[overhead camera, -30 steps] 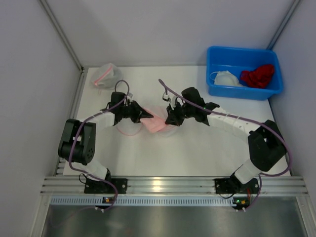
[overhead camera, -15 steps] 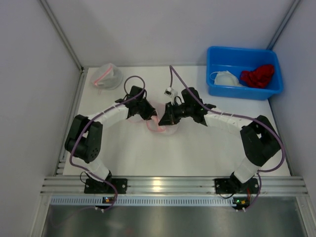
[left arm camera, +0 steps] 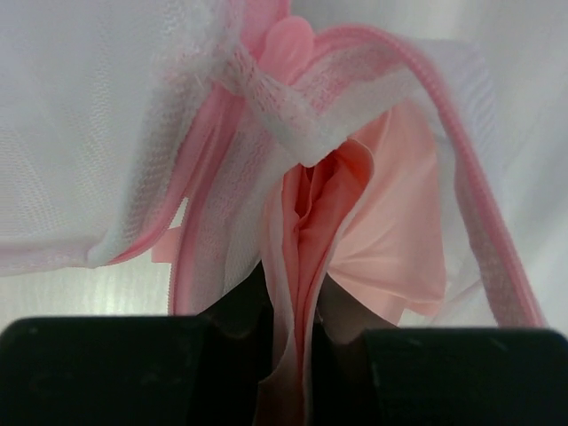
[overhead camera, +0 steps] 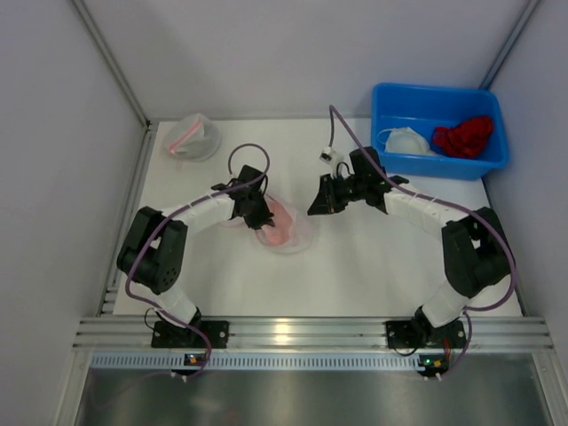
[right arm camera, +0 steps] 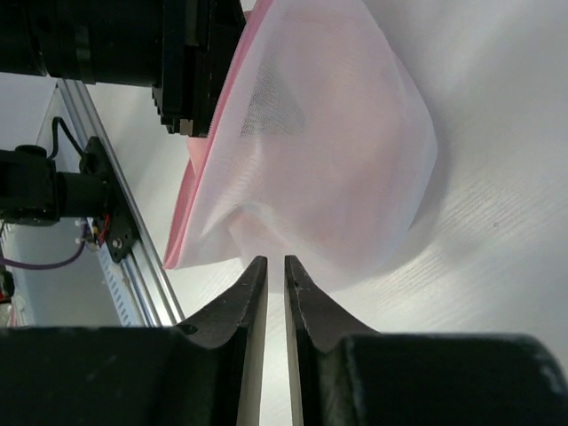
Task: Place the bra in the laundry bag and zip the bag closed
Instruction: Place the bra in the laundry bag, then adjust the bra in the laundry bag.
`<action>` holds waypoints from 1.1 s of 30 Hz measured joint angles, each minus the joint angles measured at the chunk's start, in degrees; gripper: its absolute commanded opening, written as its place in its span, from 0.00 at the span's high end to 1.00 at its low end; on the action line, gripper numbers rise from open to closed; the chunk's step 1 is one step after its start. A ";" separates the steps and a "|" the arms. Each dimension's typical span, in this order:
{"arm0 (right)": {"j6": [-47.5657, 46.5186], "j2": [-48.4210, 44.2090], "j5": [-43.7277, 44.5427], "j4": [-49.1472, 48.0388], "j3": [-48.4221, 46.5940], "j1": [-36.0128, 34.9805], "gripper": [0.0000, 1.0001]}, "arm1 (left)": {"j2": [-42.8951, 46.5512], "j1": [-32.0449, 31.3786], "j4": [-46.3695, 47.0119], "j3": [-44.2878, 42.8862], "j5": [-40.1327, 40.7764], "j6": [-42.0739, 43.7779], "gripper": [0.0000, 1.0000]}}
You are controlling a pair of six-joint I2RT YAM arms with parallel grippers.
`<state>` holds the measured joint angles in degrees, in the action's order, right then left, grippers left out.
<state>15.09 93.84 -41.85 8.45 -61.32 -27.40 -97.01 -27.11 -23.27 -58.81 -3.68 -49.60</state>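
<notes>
The white mesh laundry bag [overhead camera: 300,238] with a pink zipper edge lies mid-table. The pink bra [overhead camera: 279,224] sits in its mouth. My left gripper [overhead camera: 260,216] is shut on the bra's folded fabric. In the left wrist view the bra [left arm camera: 390,231] runs up from between my fingertips [left arm camera: 297,306], and the bag's mesh [left arm camera: 106,106] and zipper tape [left arm camera: 479,204] drape over it. My right gripper [overhead camera: 312,206] is just right of the bag, apart from it. In the right wrist view its jaws [right arm camera: 276,266] stand almost together with nothing between, and the bag [right arm camera: 337,151] lies ahead.
A blue bin [overhead camera: 390,155] at the back right holds a red garment [overhead camera: 463,135] and a white one [overhead camera: 406,140]. A second mesh bag [overhead camera: 191,138] lies at the back left. Grey walls close in both sides and the back.
My left gripper pushed the bra down into the bag's mouth. My right gripper let go of the bag and drew back to the right.
</notes>
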 measured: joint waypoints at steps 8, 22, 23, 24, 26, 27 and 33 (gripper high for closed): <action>-3.10 -1.53 -0.94 3.08 0.00 -0.24 0.86 | 0.57 -1.51 -3.08 -3.37 2.54 8.41 0.46; -7.80 -6.93 -0.33 7.54 -2.56 -0.24 0.84 | 9.94 -2.01 -10.29 -10.08 6.67 21.92 0.40; -8.37 -7.17 -0.20 7.98 -2.95 -0.24 0.83 | 11.26 -1.68 -10.86 -9.97 6.34 22.40 0.47; -8.81 -7.45 -0.07 8.35 -3.39 -0.24 0.83 | 12.96 -1.01 -11.10 -9.68 5.86 22.47 0.52; -9.49 -8.00 -0.02 8.63 -4.26 -0.24 0.83 | 16.83 1.51 -11.06 -8.17 4.04 22.47 0.58; -9.64 -8.20 -0.02 8.68 -4.76 -0.24 0.83 | 18.84 3.30 -11.21 -7.19 3.04 22.36 0.59; -10.82 -7.52 0.15 8.79 -10.10 -2.08 0.84 | 24.02 13.90 -11.39 -0.90 -1.81 21.11 0.72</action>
<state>4.27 86.32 -41.69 17.23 -71.42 -29.47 -72.99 -13.21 -34.65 -59.70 -5.50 -28.49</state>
